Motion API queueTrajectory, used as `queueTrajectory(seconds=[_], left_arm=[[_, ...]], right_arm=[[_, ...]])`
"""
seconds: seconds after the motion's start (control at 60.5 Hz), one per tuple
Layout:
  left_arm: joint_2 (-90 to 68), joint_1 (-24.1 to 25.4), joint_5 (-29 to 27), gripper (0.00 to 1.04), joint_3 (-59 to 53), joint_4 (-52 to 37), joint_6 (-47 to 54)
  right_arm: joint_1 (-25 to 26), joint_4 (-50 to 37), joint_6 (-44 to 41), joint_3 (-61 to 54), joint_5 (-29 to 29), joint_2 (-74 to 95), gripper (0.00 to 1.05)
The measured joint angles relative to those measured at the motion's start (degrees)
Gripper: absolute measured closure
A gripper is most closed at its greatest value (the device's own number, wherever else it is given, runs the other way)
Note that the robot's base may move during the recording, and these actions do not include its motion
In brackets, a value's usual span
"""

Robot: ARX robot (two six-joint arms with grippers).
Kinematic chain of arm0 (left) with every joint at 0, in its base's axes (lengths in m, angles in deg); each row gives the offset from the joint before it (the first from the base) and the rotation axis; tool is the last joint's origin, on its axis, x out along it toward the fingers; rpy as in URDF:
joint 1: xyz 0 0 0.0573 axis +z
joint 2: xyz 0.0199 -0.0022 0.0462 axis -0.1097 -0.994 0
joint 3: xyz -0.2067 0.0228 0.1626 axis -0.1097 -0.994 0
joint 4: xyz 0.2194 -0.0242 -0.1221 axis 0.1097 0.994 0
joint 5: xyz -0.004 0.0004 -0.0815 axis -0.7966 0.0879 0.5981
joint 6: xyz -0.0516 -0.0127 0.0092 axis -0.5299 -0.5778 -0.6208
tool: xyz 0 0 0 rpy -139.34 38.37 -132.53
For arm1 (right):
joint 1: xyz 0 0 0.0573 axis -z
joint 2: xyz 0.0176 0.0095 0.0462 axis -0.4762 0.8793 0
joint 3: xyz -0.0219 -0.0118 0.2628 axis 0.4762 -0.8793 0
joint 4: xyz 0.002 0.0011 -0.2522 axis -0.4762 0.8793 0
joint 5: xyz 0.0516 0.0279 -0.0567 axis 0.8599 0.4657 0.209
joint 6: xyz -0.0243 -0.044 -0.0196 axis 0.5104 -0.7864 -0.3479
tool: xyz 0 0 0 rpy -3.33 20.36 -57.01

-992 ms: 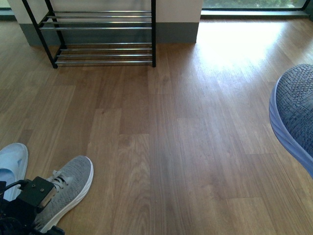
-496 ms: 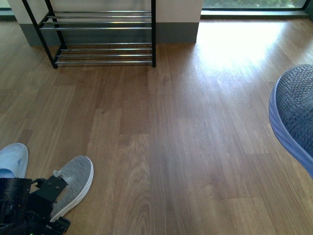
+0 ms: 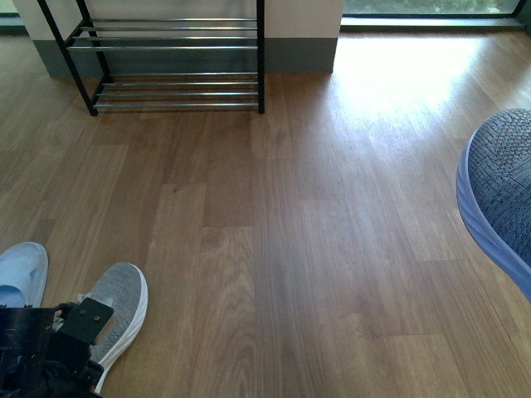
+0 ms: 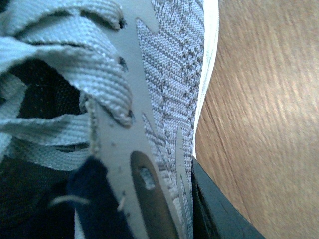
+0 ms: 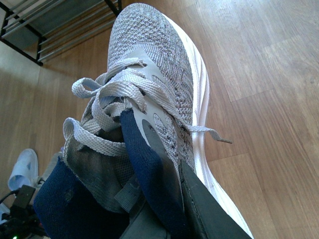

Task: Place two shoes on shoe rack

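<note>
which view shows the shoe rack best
The front view: the shoe rack shows two tiers of chrome bars and its black frame. The right wrist view catches only a corner of it beyond the shoe. The left wrist view shows none.

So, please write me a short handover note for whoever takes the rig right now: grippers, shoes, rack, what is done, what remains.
Right gripper: shut on one shoe, held off the floor, at the right edge of the front view.
Left gripper: down at the other shoe, which lies on the floor near the robot's left. A finger rests against its outer side, and the gripper is closing on it.
Shoe rack: ahead and to the left, by the wall. The shelves in view hold no shoes.
Done: one shoe lifted.
Left: secure the other shoe, then set both on the rack.
</note>
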Motion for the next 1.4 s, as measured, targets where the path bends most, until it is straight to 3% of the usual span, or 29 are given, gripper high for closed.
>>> queueTrajectory(seconds=[0.231, 0.43, 0.645, 0.86, 0.975, 1.19, 1.405], left_arm=[[11.54, 1.05, 2.78, 1.02, -11.50, -2.64, 0.68], [27.87, 4.11, 4.44, 1.02, -21.49, 3.23, 4.26], [65.51, 3.06, 4.76, 1.02, -32.57, 27.91, 3.34], [111.60, 0.39, -4.96, 1.02, -28.55, 61.11, -0.52], [129.31, -3.48, -9.42, 1.02, -26.14, 73.85, -4.24], [140.78, -12.92, -20.00, 1.02, -25.99, 86.90, -10.25], [142.88, -15.74, -20.50, 1.02, -25.88, 88.54, -11.72]], right_arm=[[0.00, 0.00, 0.00, 0.00, 0.00, 0.00, 1.03], [0.00, 0.00, 0.00, 0.00, 0.00, 0.00, 1.03], [0.00, 0.00, 0.00, 0.00, 0.00, 0.00, 1.03], [0.00, 0.00, 0.00, 0.00, 0.00, 0.00, 1.03], [0.00, 0.00, 0.00, 0.00, 0.00, 0.00, 1.03], [0.00, 0.00, 0.00, 0.00, 0.00, 0.00, 1.03], [0.00, 0.00, 0.00, 0.00, 0.00, 0.00, 1.03]])
